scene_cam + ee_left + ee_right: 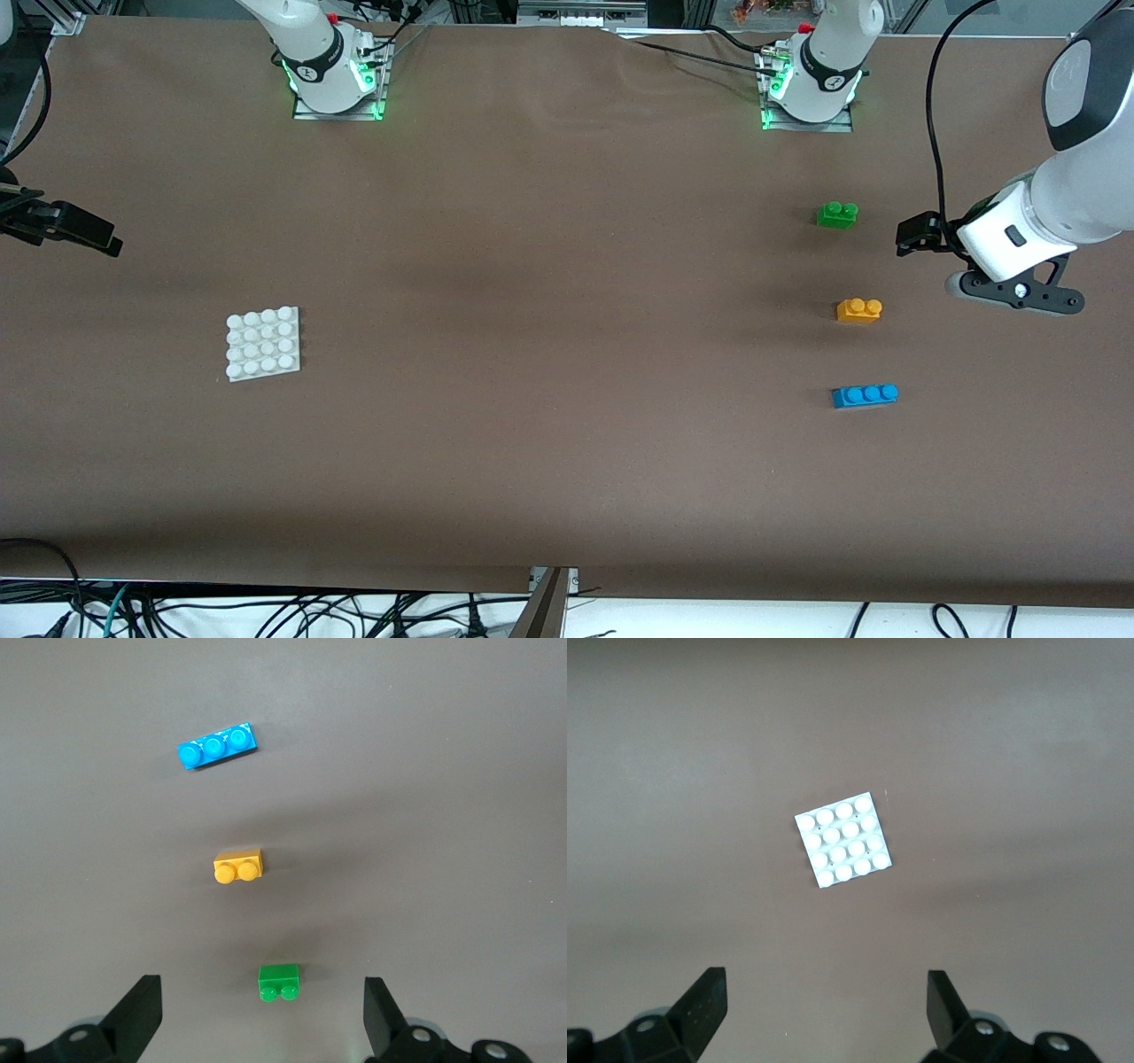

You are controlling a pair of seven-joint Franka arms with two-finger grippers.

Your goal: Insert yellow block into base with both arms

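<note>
Starting nearest the camera, the blue brick [865, 395] lies toward the left arm's end of the table, then the yellow block [858, 309] just farther up the same line, studs up and untouched, then the green brick [837, 214] farthest of the three. Over at the right arm's end sits the base [262, 343], flat and bare (nothing plugged into its studs). Left gripper [262, 1014] hovers over the table beside the bricks, fingers spread wide, holding nothing, its wrist angled down. Right gripper [826, 1005] hangs above the table's edge, fingers likewise apart and empty.
</note>
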